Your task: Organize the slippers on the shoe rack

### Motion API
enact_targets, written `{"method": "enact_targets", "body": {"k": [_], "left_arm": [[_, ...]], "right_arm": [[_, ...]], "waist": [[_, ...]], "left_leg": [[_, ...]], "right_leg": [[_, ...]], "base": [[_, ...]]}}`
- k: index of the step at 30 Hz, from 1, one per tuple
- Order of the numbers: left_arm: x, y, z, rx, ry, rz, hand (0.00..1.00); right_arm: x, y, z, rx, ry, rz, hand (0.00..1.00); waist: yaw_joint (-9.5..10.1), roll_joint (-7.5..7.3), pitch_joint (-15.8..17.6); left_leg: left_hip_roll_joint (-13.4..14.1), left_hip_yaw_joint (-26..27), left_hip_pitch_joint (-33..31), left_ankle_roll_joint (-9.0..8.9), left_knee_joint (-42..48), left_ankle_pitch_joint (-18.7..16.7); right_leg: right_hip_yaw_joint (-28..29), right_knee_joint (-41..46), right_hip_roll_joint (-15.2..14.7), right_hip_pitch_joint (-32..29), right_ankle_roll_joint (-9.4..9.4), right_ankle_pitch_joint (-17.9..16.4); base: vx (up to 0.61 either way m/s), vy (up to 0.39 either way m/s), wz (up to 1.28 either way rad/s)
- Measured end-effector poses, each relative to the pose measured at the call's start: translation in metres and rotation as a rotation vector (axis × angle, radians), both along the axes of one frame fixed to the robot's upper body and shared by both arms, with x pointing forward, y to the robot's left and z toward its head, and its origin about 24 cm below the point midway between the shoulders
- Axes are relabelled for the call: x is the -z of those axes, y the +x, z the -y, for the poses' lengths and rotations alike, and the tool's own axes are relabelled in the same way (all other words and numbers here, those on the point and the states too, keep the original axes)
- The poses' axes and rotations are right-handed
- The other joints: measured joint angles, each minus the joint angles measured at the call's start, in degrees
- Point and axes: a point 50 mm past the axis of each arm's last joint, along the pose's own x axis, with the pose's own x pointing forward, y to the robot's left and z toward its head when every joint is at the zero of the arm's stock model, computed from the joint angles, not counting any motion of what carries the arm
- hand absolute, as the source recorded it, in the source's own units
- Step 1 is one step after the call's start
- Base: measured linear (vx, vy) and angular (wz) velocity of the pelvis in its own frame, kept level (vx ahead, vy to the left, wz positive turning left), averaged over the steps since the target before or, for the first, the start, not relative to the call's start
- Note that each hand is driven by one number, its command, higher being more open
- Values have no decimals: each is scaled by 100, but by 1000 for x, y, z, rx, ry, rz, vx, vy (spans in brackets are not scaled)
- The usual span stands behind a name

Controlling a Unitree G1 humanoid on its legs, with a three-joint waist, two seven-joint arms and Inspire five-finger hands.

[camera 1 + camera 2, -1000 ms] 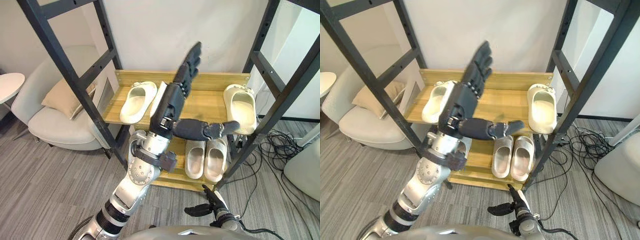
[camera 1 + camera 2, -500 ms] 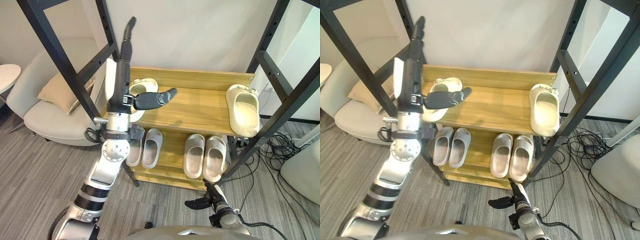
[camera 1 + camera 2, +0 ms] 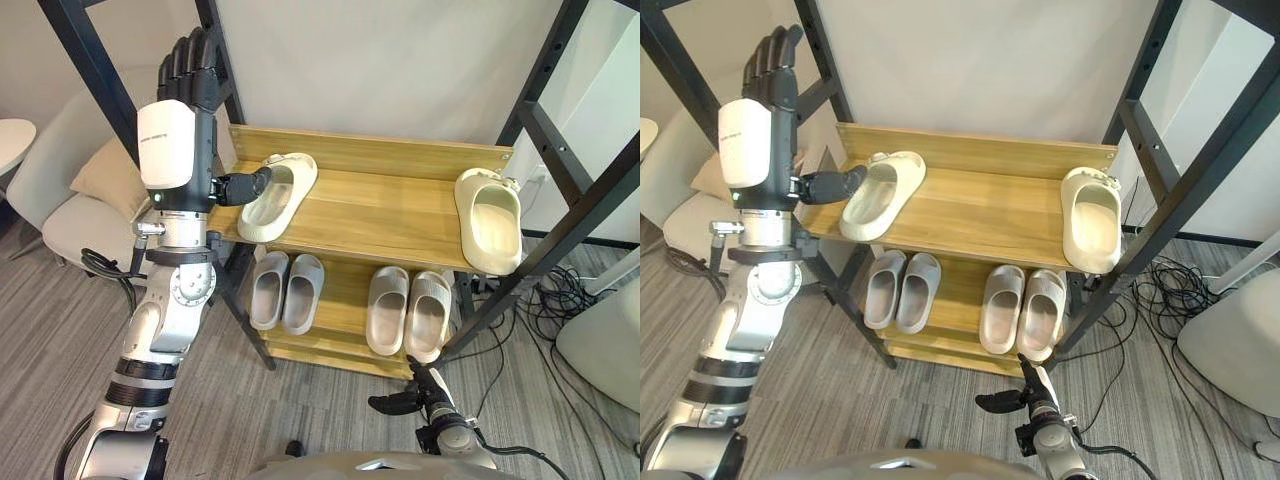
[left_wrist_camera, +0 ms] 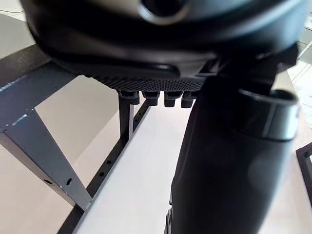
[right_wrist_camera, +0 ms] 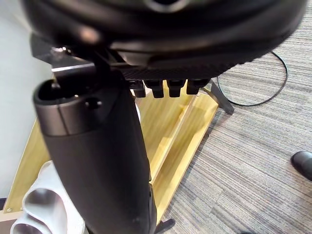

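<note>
Left hand (image 3: 178,140): fingers straight, empty, thumb beside cream slipper (image 3: 278,195) at upper shelf (image 3: 390,205) front edge. Risk: a stray nudge tips it off. Right hand (image 3: 405,400): relaxed, empty.

A plain white wall (image 3: 400,70) closes the back of the room, evenly lit, with no strong shadows on it. A second pale wall surface (image 3: 615,130) stands at the right, angled toward the viewer. The floor (image 3: 60,330) is grey with a fine streaked grain running in planks. At the left sits a cream armchair (image 3: 50,225) with a rounded back, and a tan cushion (image 3: 105,175) leans in its seat. The curved edge of a round white side table (image 3: 12,140) shows just beside the armchair at the far left. On the right a tangle of black cables (image 3: 560,300) lies on the floor, near a smooth white rounded object (image 3: 605,345) whose kind cannot be told.
</note>
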Motion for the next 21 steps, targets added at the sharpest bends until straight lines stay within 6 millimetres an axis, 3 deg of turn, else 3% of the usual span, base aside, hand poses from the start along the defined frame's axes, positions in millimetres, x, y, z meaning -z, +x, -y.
{"method": "enact_targets", "body": {"k": [11,14,21], "left_arm": [[11,13,-15,-133,148,-65,100],[23,18,-31,-195,211,-137,100],[28,25,-40,-234,231,-183,100]], "right_arm": [[0,0,-2,-29,-17,2,100],[0,0,-2,-25,-21,4,100],[0,-2,-1,-22,-27,4,100]], "waist": [[-40,-19,11],[-128,-13,15],[-141,23,52]], "left_leg": [[8,38,-74,-1,0,-6],[18,48,-84,-2,0,-6],[34,212,-156,-4,-2,-7]], "right_leg": [[47,-33,22,-96,-6,17],[65,-80,42,-99,-23,48],[225,-164,60,-222,-47,165]], "base": [[0,1,-1],[-1,0,-2],[-30,22,-13]]}}
